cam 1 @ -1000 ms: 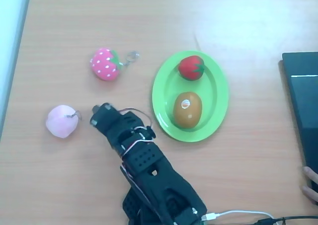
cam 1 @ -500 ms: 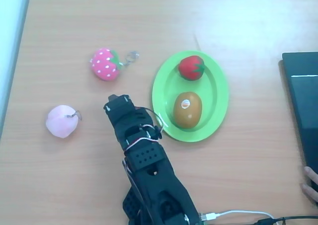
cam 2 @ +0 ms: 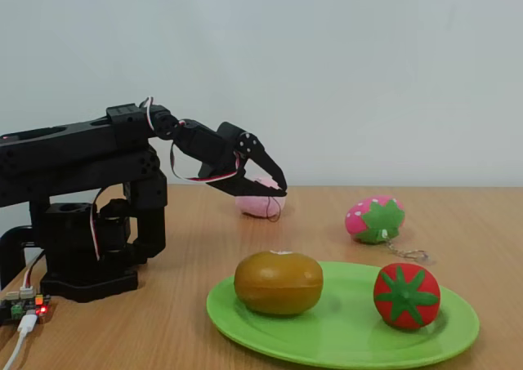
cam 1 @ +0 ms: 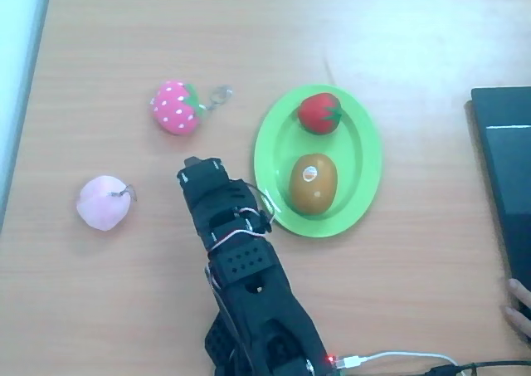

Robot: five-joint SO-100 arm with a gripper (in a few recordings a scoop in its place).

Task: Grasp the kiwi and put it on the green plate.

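Observation:
The olive-brown kiwi (cam 1: 313, 183) (cam 2: 279, 282) lies on the lime-green plate (cam 1: 361, 156) (cam 2: 343, 325), on the half nearer the arm's base, its white sticker facing up. A red strawberry (cam 1: 319, 113) (cam 2: 406, 295) shares the plate. My black gripper (cam 1: 197, 170) (cam 2: 280, 190) hangs above the table to the left of the plate in the overhead view, apart from the kiwi. Its jaws are shut with nothing between them.
A pink strawberry with a key ring (cam 1: 176, 107) (cam 2: 375, 220) and a pale pink peach (cam 1: 103, 202) (cam 2: 260, 205) rest on the wooden table left of the plate. A black flat device (cam 1: 506, 177) and a person's fingers (cam 1: 521, 308) sit at the right edge.
Over the last second my gripper swung right, away from the peach and toward the plate; in the last half second it barely moved. The fruits stayed put.

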